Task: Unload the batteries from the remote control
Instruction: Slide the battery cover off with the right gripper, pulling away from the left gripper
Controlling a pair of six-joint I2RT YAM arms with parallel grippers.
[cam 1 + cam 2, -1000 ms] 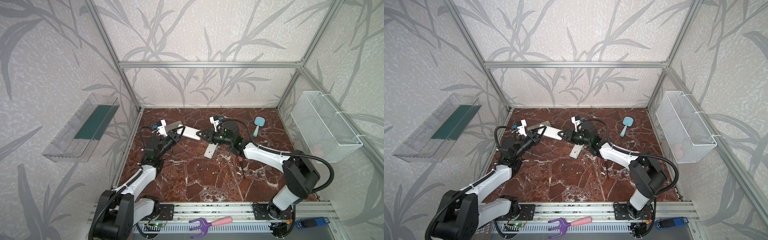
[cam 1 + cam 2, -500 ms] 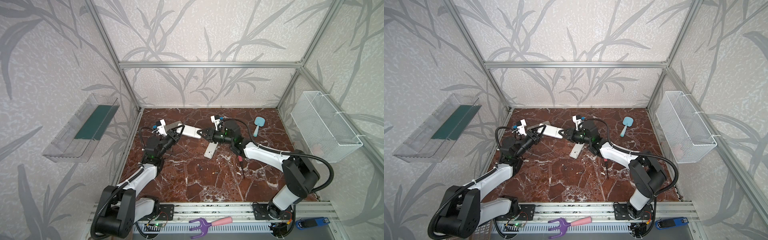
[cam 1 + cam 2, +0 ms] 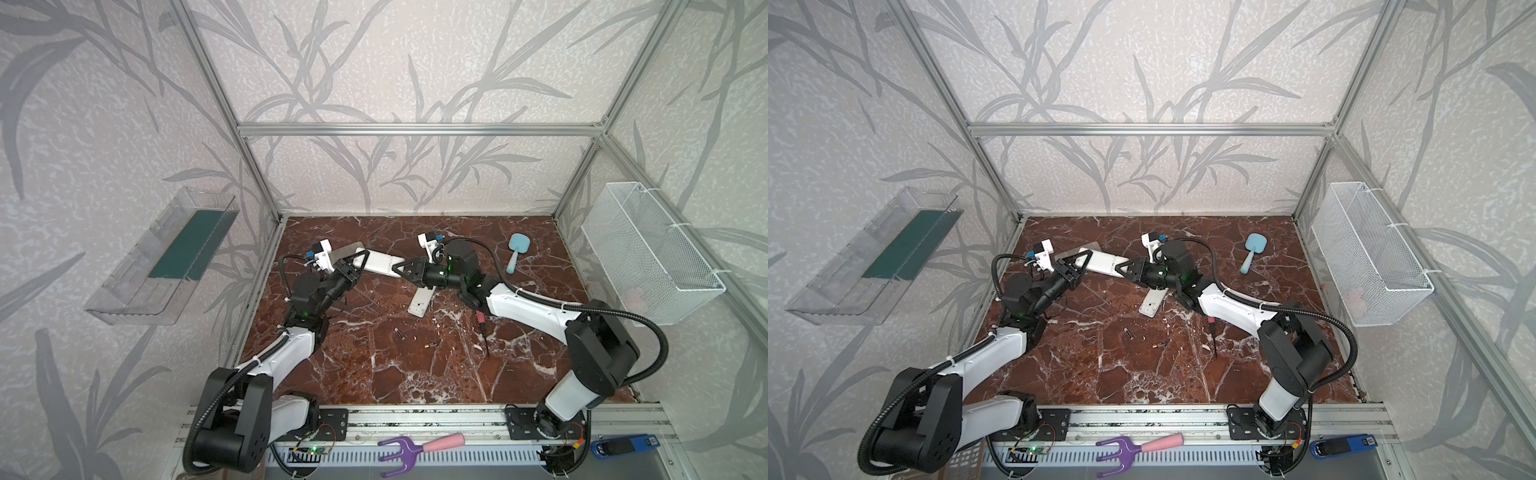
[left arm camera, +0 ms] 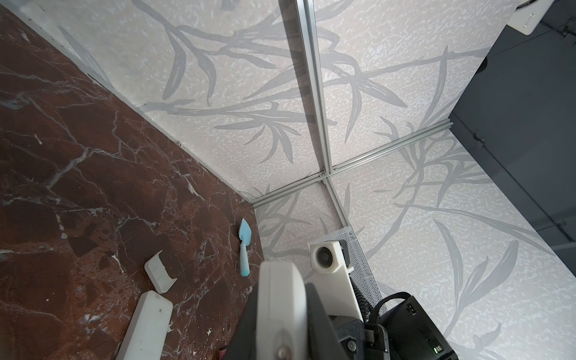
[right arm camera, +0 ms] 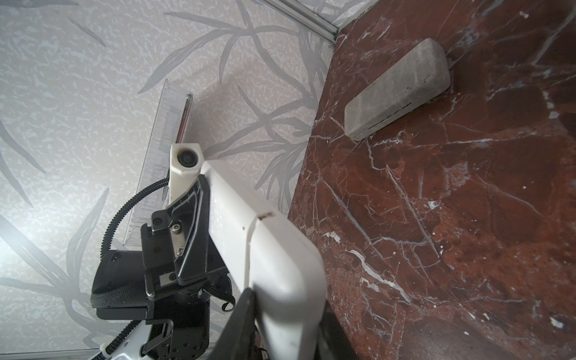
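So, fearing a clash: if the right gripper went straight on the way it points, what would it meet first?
The white remote that the right gripper grips; beyond it, likely the left gripper holding the other end.

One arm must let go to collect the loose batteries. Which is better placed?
Right, probably. Both pairs of jaws clamp the remote, but the batteries lie on the table nearer the right gripper than the left gripper.

Red-brown marble tabletop carries two batteries, white plastic piece, red-handled screwdriver, blue trowel, grey case.
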